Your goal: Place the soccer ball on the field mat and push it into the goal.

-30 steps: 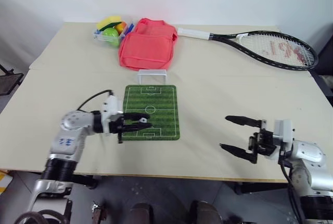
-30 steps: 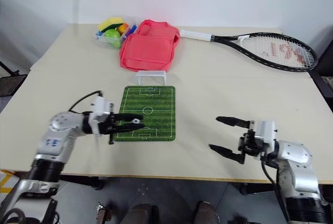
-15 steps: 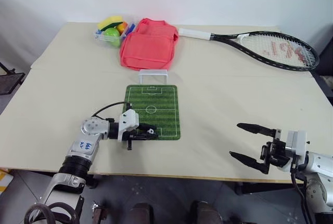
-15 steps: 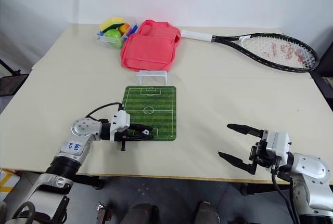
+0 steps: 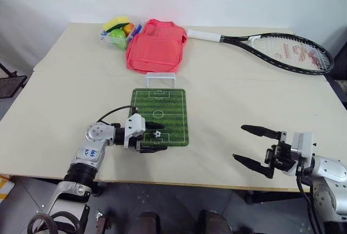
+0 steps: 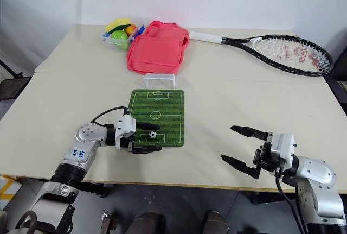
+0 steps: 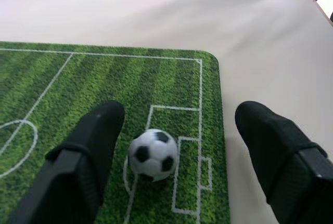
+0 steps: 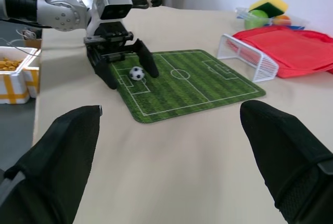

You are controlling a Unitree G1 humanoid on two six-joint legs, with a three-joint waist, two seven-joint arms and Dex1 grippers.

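- Fingers of the left gripper (image 5: 154, 137) stand spread apart over the near end of the field mat (image 5: 173, 106), one on each side of the soccer ball (image 5: 156, 134); the left wrist view shows the ball (image 7: 153, 153) close beside one finger (image 7: 86, 154), whether touching I cannot tell, with a clear gap to the other, so it is released, not gripped.
- Soccer ball rests on the mat's printed turf, at the penalty-box lines of the end nearest the robot.
- Right gripper (image 5: 256, 147) hangs with its two fingers wide apart and nothing between them, over bare table (image 5: 244, 103) near the front edge, well apart from the mat.
- Goal (image 5: 160, 79) stands just beyond the mat's far end, its opening facing the mat.
- Red fabric bag (image 5: 156, 44) lies behind the goal.
- Clear tray (image 5: 111, 39) beside the bag holds a green ball (image 5: 116, 35) and a yellow sponge (image 5: 115, 23).
- Tennis racket (image 5: 271, 48) lies across the far right of the table, handle toward the bag.
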